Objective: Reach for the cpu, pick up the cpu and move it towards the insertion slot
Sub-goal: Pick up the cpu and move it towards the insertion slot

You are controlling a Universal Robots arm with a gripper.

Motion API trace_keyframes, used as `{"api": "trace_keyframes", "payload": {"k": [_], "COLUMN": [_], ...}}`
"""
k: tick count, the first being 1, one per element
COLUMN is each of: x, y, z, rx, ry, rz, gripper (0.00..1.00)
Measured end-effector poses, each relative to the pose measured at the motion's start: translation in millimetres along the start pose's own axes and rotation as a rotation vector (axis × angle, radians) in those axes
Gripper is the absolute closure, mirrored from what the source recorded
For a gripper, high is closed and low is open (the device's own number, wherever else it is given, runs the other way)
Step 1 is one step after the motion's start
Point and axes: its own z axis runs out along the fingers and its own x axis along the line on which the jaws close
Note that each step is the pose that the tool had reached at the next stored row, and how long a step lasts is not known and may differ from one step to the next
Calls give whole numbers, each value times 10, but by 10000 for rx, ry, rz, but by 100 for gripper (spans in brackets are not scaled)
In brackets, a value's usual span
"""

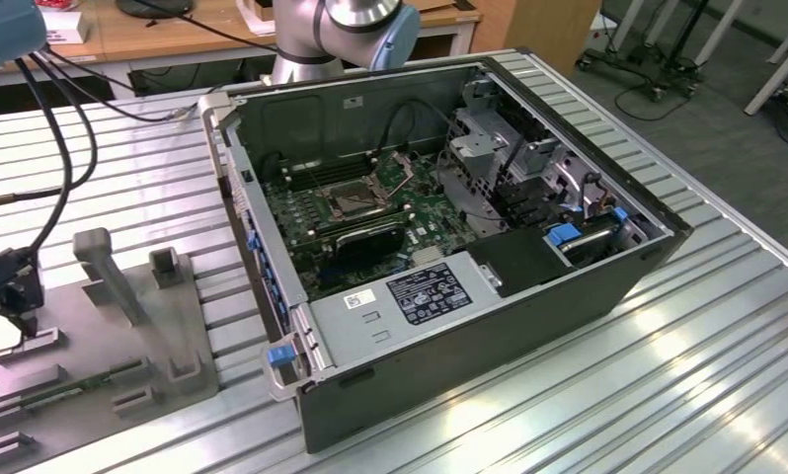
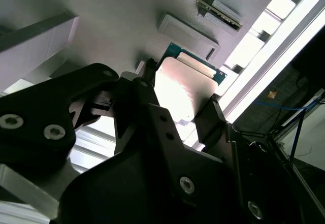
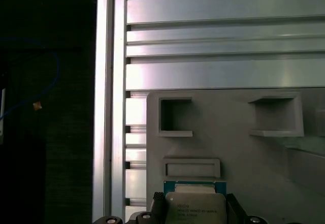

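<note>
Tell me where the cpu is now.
In both wrist views the cpu is held between the gripper's fingers above the grey fixture plate, beside a rectangular pocket near the plate's edge.

The cpu [image 3: 195, 210] carries several short lines of dark print on its pale metal face in the first wrist view, too small and too blurred to be made out. In the exterior view a black label [image 1: 425, 292] with rows of fine white print lies on the grey metal box [image 1: 408, 331] at the near end of the open computer case [image 1: 631, 286], and a small white sticker [image 1: 363, 299] with dark marks lies just beside it; neither is legible.
</note>
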Motion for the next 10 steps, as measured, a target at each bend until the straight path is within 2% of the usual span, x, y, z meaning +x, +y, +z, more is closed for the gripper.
{"api": "trace_keyframes", "payload": {"k": [10], "x": [0], "y": [1], "z": [-36], "rx": [0], "ry": [0], "rz": [0], "gripper": [45]}}
